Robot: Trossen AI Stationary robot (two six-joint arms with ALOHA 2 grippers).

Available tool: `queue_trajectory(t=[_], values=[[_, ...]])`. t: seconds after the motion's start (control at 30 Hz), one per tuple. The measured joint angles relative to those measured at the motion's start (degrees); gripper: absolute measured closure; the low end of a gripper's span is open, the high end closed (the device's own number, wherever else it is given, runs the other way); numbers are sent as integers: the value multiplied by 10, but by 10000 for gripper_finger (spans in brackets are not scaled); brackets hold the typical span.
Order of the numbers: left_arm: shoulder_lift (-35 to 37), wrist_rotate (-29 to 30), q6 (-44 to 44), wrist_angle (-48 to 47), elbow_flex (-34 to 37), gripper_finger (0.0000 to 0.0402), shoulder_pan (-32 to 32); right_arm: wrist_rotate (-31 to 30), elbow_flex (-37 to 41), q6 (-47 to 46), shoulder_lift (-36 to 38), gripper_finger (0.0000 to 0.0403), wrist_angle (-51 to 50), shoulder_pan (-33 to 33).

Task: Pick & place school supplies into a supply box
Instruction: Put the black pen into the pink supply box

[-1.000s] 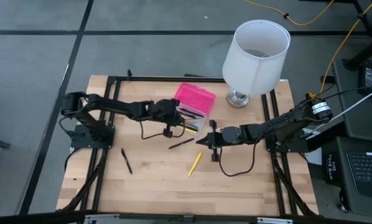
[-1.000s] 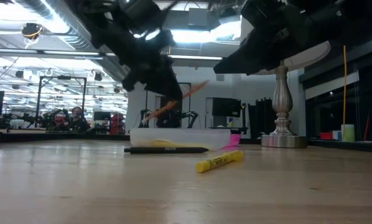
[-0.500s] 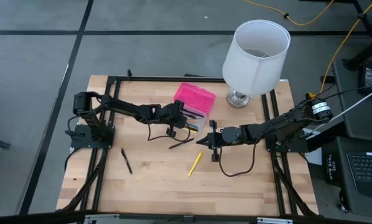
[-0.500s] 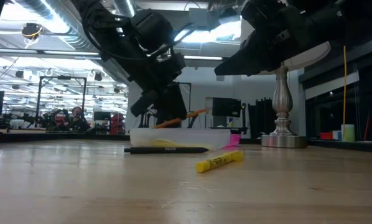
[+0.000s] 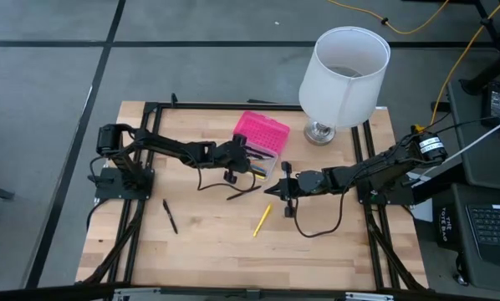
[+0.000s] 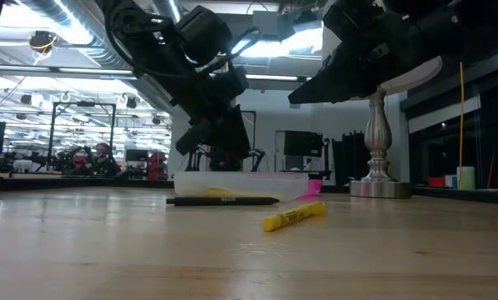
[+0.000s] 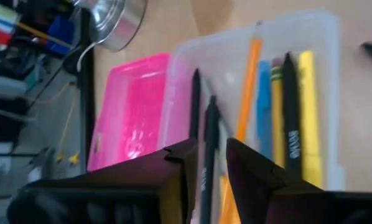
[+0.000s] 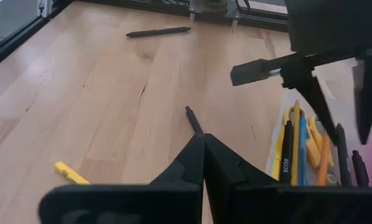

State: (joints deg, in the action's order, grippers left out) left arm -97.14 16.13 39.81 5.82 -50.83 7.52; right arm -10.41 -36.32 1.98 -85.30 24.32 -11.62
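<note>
Two supplies lie nearest on the table: a yellow marker (image 6: pixel 294 217) and, behind it, a black pen (image 6: pixel 222 201). Beyond, the left gripper (image 5: pixel 243 164) hovers over the supply box (image 5: pixel 261 142), fingers parted; the orange pencil (image 7: pixel 249 84) it gripped a second ago now lies inside. Beside them, the right gripper (image 5: pixel 274 190) stays clenched, empty.

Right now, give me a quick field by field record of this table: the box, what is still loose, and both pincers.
supply box: open, pink half and clear half, pens and pencils lying in the clear half
loose on table: black pen, black pen, yellow marker
left pincer: over the clear half, fingers parted, holding nothing
right pincer: shut, empty, beside the box
lamp: to the right of the box
</note>
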Motion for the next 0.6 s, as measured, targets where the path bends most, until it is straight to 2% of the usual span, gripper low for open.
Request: queue_trajectory(t=[0.13,0.33,0.6], values=[[6,31,0,-6,1,317,-5,0,0,0,0,396,-2,0],[62,46,-19,-41,1,319,-19,0,1,-2,0,395,-3,11],[190,80,-109,-185,1,349,-36,0,2,-14,0,395,-5,13]])
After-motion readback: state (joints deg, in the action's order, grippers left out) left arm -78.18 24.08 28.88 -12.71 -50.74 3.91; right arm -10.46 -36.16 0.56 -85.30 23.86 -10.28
